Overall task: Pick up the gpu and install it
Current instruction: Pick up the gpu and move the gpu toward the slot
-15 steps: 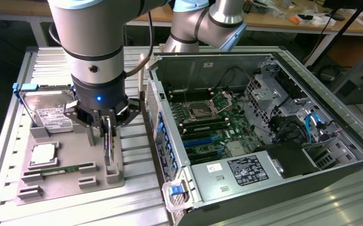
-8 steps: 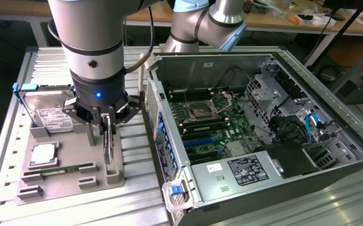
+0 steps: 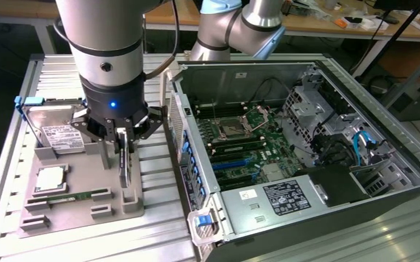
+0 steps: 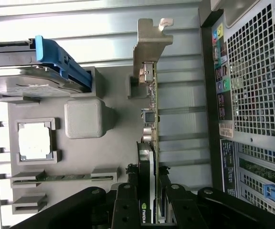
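Tool (image 3: 122, 135): clenched on the top edge of the gpu (image 3: 125, 162), fingers (image 4: 128, 205) against both faces.
Gpu: upright on edge directly beneath the tool, at the slot of the grey holder (image 3: 86, 174); seated or lifted clear, cannot tell.
Bracket (image 4: 152, 45): far end of the card, well ahead of the tool.
Alongside: open computer case (image 3: 188, 164), near.
Risk: thin-edge grip, so likely pivot or slip; bracket catching a holder post or the case wall.
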